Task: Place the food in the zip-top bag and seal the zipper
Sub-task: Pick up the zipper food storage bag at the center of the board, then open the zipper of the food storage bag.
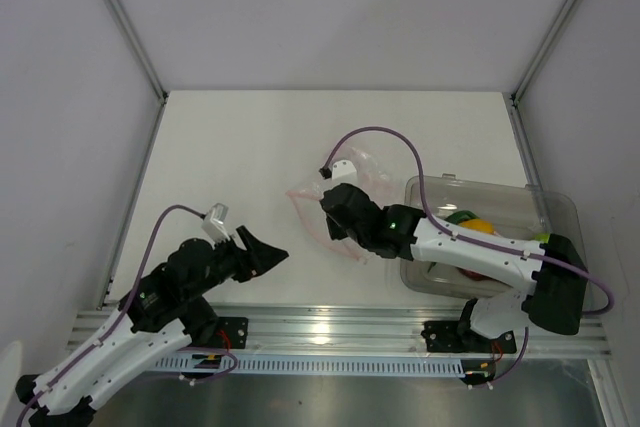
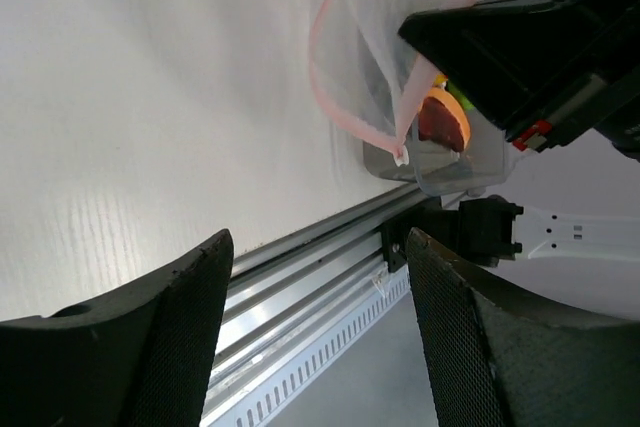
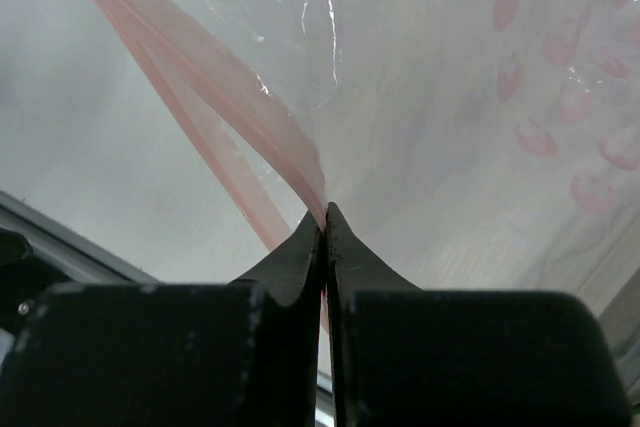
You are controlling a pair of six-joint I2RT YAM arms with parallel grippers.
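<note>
- One metal rail (image 1: 330, 325) runs along the near edge of the counter (image 1: 230, 147), with two arms bolted to it, one on each side.
- Left tool (image 1: 265, 249): spread wide and holding nothing. It sits well above the near part of the counter, just left of the bag.
- One rigid clear tray (image 1: 500, 192) sits near right, and all the food I can see is in it. I count four pieces: a yellow-orange round fruit (image 1: 480, 226), a green round fruit (image 1: 457, 217) touching it, a reddish-brown slice (image 2: 445, 122) with an orange edge, and a small green bit (image 1: 541, 238) by the right wall. The right arm crosses over the tray, so the count is a bit rough.
- Right tool (image 3: 326, 222): pressed together, pinching the zipper (image 3: 200, 72) right at the tips.
- One zip-top bag (image 3: 430, 97) is mid-counter, just left of the tray, in the right tool's grip. It's crinkly and clear with pink prints. The zipper's two pink strips split apart away from the pinch, so the mouth isn't sealed there. I can't see any food inside it.
</note>
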